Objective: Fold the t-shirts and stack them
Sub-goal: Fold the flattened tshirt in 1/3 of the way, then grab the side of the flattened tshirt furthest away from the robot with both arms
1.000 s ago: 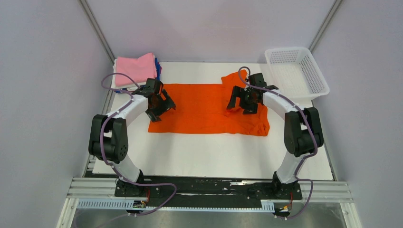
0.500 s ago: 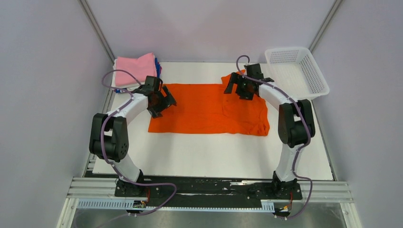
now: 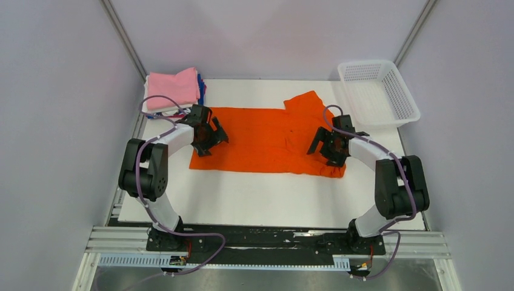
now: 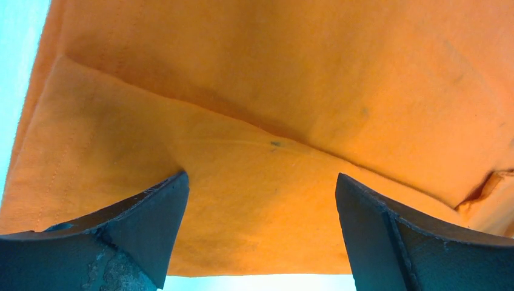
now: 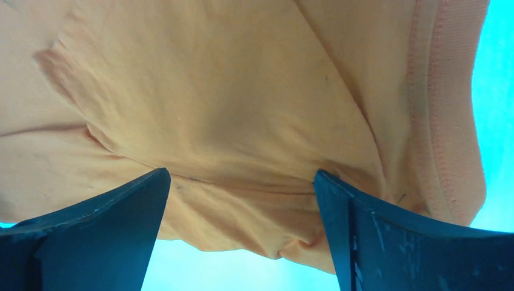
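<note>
left claw [image 3: 209, 138] released, at orange t-shirt [image 3: 267, 136] left edge | right claw [image 3: 327, 150] released, moved from far sleeve to near corner

Under the pink shirt [image 3: 174, 88], tees [image 3: 201, 90] show only edges — wrist views crop the orange shirt [image 4: 273, 91].

White worktop [image 3: 267, 200]: orange t-shirt [image 3: 267, 136] partly folded mid-far; folded shirt stack [image 3: 174, 88], pink on top, far left corner; white mesh basket [image 3: 408, 98] far right corner.
</note>
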`<state>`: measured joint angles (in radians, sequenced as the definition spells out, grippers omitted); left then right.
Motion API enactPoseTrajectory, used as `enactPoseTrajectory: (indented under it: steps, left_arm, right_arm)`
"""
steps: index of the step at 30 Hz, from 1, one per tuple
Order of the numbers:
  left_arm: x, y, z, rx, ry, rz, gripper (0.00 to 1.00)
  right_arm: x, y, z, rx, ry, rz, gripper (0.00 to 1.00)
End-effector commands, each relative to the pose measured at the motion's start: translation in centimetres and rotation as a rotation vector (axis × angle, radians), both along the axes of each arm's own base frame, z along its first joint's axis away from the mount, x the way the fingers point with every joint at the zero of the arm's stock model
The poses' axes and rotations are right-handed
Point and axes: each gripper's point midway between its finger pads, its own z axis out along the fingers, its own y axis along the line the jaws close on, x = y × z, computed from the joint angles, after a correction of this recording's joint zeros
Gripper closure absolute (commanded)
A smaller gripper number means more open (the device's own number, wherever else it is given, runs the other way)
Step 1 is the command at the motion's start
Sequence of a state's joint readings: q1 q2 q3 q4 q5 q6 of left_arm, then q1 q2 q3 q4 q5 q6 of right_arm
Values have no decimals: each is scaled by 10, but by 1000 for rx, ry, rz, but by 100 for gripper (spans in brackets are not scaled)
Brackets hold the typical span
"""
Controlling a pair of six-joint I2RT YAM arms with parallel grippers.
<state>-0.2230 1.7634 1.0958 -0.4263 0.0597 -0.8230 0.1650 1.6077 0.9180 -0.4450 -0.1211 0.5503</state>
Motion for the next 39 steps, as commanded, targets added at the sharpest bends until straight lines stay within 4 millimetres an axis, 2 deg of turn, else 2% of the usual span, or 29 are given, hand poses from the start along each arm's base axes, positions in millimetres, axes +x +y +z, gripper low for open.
enactPoseTrajectory:
  steps: [1,5,10,13,15,19,21,23,26,27,29,33,36,37,39]
  left_arm:
    - [-56,6,-33,33,154,-18,0]
    - [-91,4,-37,53,216,-54,0]
    - [-139,-4,-33,95,305,-88,0]
    - [-159,-7,-31,91,324,-79,0]
    - [-168,-8,-28,84,328,-67,0]
    - [-165,-3,-16,107,299,-50,0]
    - [-154,-3,0,120,254,-59,0]
    - [-128,-9,26,113,157,-72,0]
    - [-102,-8,55,151,62,-87,0]
    - [-88,-5,68,178,21,-84,0]
    - [-67,5,81,220,-26,-55,0]
    - [-19,40,78,256,-64,54,0]
    - [13,59,73,294,-69,101,0]
    - [30,66,71,321,-71,115,0]
    - [51,73,66,352,-69,133,0]
  right_arm:
    - [-54,-34,-29,-112,172,-112,0]
    - [-90,-57,-34,-183,290,-187,0]
    - [-122,-60,-30,-160,363,-228,0]
    - [-129,-60,-29,-152,362,-242,0]
    - [-129,-67,-24,-184,335,-265,0]
    - [-109,-84,2,-246,203,-321,0]
    - [-84,-90,20,-266,91,-316,0]
    - [-56,-88,41,-252,-21,-295,0]
    - [-19,-73,80,-176,-184,-238,0]
    - [-9,-69,91,-154,-242,-214,0]
    - [9,-60,114,-120,-357,-172,0]
    - [43,-38,152,-19,-513,-95,0]
    - [66,-33,161,-15,-550,-67,0]
    - [72,-32,162,-26,-552,-60,0]
    - [84,-32,166,-40,-560,-46,0]
